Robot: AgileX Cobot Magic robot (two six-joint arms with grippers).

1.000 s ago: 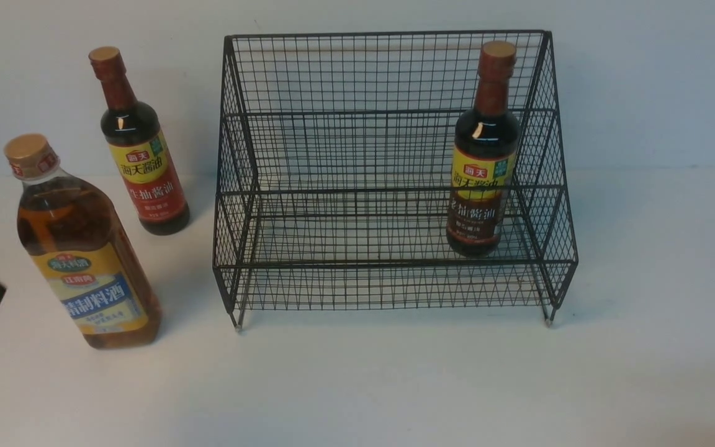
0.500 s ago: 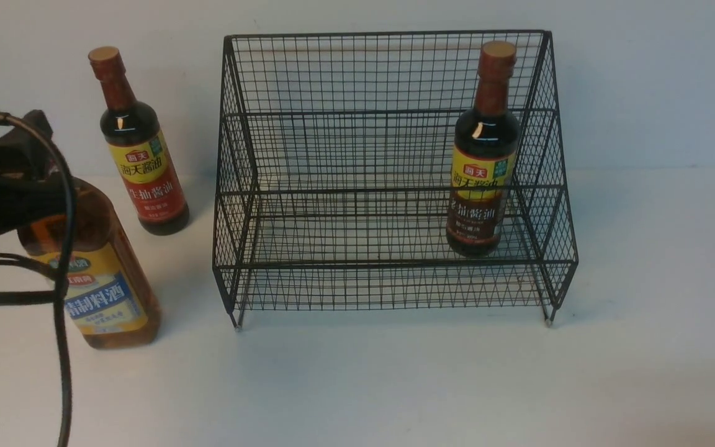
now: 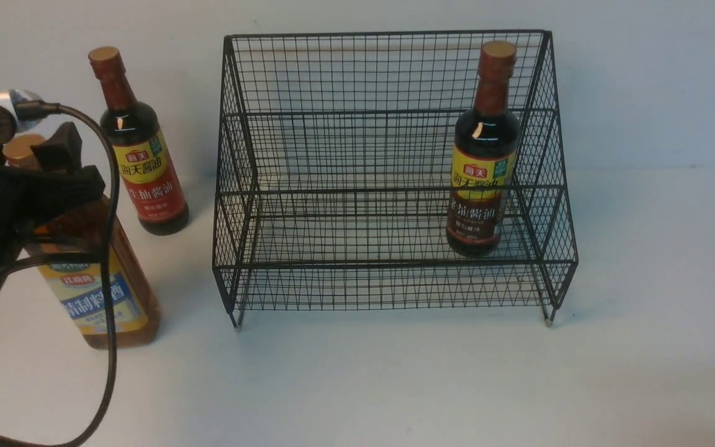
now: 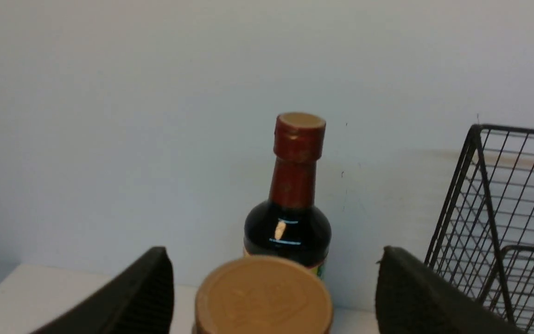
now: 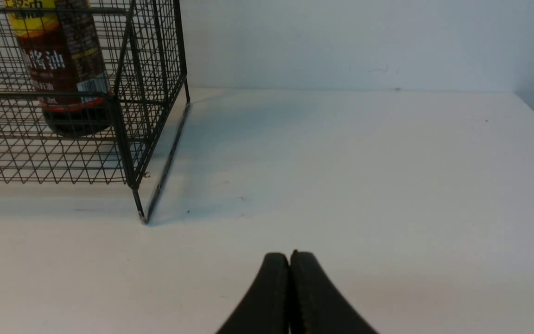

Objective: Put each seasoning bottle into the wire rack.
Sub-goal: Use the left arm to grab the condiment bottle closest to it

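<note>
The left gripper (image 4: 272, 253) is held spread wide with the cap of the amber bottle (image 3: 84, 298) between its fingers, seemingly so that the neck can be clamped. That bottle and the red-banded soy bottle (image 3: 143, 167) are stood on the tabletop (image 3: 395, 385), left of the wire rack (image 3: 332, 155). The brown-banded soy bottle (image 3: 480, 186) is already housed at the rack's right end, and the right gripper (image 5: 290, 264) is kept pressed together, empty, low over the tabletop.

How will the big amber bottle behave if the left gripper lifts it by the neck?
Likely heavy: the amber bottle looks nearly full and is the widest one here. Gripped high, where the open left gripper straddles its cap, it may swing or tilt. The smooth, glossy wall could slip; whether it is glass or plastic cannot be told.
</note>
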